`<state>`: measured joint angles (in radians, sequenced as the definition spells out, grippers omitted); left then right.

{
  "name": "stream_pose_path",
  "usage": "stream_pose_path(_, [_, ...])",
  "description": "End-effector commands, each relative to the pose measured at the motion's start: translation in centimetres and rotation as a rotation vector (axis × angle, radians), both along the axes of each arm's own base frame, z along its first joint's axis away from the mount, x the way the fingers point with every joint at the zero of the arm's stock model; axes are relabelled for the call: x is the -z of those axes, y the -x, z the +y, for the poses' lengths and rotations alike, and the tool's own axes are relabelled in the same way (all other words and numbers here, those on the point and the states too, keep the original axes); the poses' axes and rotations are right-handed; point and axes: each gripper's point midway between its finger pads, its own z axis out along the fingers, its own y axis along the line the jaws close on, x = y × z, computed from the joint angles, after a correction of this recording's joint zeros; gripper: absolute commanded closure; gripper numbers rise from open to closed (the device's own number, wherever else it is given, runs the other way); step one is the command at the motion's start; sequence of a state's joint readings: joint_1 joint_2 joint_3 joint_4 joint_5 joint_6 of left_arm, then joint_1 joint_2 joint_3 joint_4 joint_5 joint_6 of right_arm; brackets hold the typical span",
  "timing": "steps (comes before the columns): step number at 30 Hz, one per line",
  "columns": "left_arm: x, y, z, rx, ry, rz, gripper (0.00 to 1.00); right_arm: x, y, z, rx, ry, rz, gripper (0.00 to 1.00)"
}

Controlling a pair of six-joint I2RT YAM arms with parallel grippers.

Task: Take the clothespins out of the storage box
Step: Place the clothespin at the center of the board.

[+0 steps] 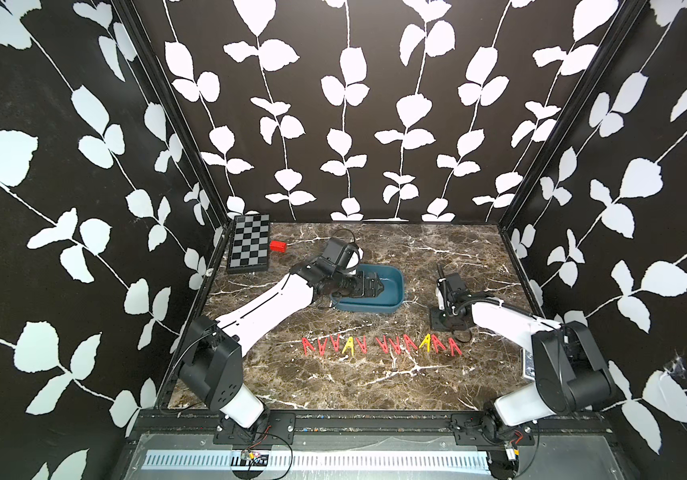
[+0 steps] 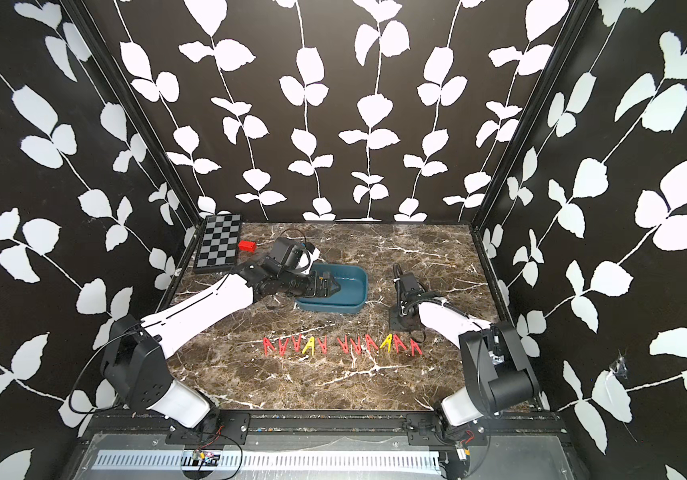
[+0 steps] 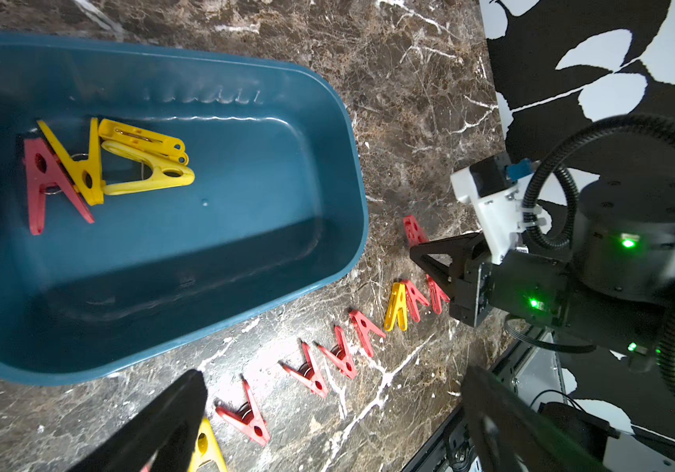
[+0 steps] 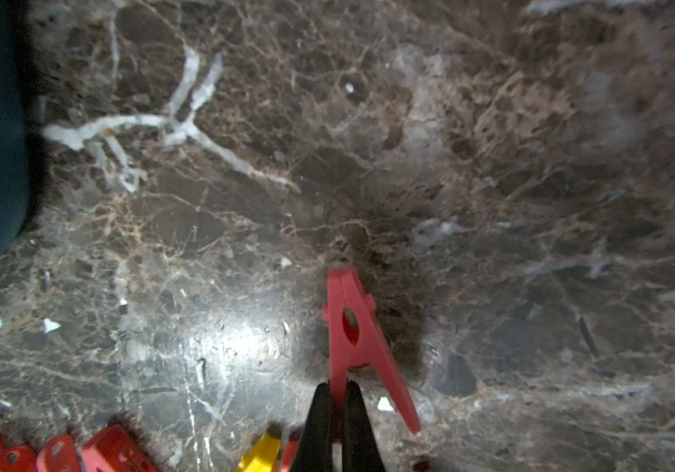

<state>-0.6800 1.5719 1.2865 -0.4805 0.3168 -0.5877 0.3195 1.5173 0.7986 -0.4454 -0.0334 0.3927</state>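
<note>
The teal storage box (image 1: 391,282) (image 2: 354,282) stands mid-table. Inside it (image 3: 246,229) lie a red clothespin (image 3: 47,184) and yellow clothespins (image 3: 78,163) (image 3: 143,159), bunched at one end. In both top views my left gripper (image 1: 377,286) (image 2: 331,286) hangs over the box and hides them. It is open (image 3: 333,378) with nothing between its fingers. Several clothespins (image 1: 383,345) (image 3: 344,355), mostly red, lie in a row in front of the box. Right of the box, my right gripper (image 1: 444,322) (image 4: 339,392) is shut on one leg of a red clothespin (image 4: 356,339) low over the table.
A black-and-grey checkerboard (image 1: 249,243) lies at the back left corner, with a small red block (image 1: 278,246) beside it. Patterned walls close in the table on three sides. The arm bases sit on a black rail (image 1: 375,419) along the front edge.
</note>
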Motion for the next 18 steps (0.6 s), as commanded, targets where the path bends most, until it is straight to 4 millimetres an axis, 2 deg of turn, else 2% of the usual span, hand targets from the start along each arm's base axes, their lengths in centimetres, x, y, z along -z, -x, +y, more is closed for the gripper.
stream_pose_path(1, [-0.97,-0.39,-0.89,0.005,0.017,-0.024,0.01,0.60,-0.24,-1.13,0.039,0.023,0.001,1.00])
stream_pose_path(12, [-0.49,-0.53,-1.01,0.007,0.000,-0.014,0.01,1.44,-0.66,-2.11,0.060,0.014,0.029,1.00])
stream_pose_path(18, [-0.12,-0.63,-0.76,0.002,-0.024,-0.010,0.01,0.97,-0.79,-1.81,0.058,-0.005,0.021,0.80])
